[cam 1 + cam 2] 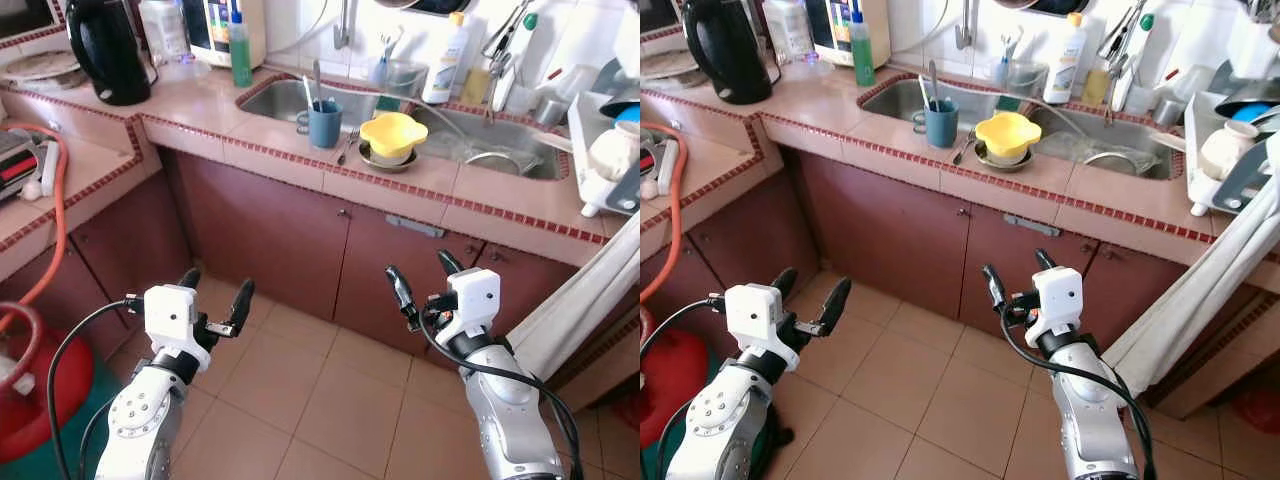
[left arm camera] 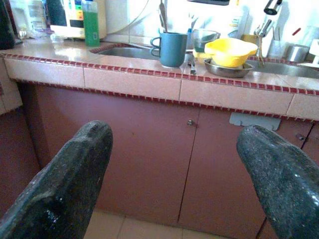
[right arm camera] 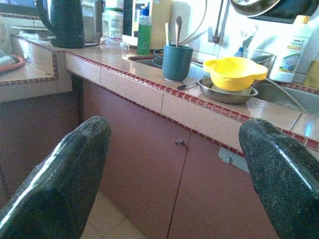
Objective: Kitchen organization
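Note:
A pink tiled counter (image 1: pixel 400 190) runs across in front of me with a steel sink (image 1: pixel 275 100) set in it. On its front edge stand a blue mug (image 1: pixel 325 124) holding utensils and a yellow bowl (image 1: pixel 393 134) resting upright in a metal dish (image 1: pixel 385 160). My left gripper (image 1: pixel 216 296) is open and empty, at about counter-top height before the cabinet doors. To its right, the right gripper (image 1: pixel 425 279) is also open and empty, at the same height.
A black kettle (image 1: pixel 108 50), a green bottle (image 1: pixel 241 48) and a white appliance (image 1: pixel 225 28) stand at the counter's back left. A dish rack (image 1: pixel 605 150) sits far right, with a white cloth (image 1: pixel 590 300) hanging below. An orange hose (image 1: pixel 55 220) and red tank (image 1: pixel 35 385) are at left.

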`<state>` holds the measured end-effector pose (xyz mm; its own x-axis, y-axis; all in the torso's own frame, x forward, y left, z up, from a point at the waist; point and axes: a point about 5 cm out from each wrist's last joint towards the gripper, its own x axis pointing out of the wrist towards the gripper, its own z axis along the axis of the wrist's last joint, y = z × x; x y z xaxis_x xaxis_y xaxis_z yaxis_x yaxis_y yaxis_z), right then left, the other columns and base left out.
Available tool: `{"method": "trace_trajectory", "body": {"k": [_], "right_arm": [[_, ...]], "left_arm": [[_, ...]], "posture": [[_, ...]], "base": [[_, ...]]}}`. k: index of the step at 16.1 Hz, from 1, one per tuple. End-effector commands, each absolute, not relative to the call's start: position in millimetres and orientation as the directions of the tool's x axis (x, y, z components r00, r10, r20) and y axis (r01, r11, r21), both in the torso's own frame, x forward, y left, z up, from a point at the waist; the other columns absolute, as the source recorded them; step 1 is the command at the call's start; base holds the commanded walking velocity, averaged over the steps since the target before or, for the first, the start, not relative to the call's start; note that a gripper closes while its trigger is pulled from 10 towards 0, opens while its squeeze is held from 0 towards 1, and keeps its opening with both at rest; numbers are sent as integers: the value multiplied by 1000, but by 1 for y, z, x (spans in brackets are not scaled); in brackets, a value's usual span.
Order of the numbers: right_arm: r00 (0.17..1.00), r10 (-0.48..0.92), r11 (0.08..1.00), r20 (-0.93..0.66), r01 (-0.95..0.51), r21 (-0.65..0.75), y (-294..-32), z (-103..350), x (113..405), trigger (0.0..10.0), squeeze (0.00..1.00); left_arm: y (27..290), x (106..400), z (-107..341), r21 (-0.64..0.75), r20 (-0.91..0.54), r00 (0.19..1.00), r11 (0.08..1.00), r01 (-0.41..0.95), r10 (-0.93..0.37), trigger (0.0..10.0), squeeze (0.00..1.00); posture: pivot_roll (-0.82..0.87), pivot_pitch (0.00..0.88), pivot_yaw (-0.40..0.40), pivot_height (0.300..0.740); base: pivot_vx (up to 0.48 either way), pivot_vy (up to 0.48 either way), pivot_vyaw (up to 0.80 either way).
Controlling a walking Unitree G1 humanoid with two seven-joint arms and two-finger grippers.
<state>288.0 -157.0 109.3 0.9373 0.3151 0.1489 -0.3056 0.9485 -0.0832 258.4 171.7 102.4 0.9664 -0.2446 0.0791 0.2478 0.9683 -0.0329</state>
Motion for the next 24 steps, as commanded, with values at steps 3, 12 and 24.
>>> {"method": "trace_trajectory", "body": {"k": [3,12,24], "right_arm": [[929,330,944,167,-320,-83,-149,118,293,10000,0],[927,335,942,170,-326,-81,-145,120,296,10000,0],[928,335,942,164,-328,-71,-146,121,300,10000,0]], "left_arm": [[176,263,111,-18,89,967,970,242,-240,10000,0],[175,263,115,-13,80,965,967,253,-251,10000,0],[172,266,117,-20,82,963,966,258,-255,10000,0]], "posture": [[-93,0,-9,740],[-83,0,1,740],[-83,0,1,740]], "base": [[365,0,0],[379,0,0],[377,0,-106]]}}
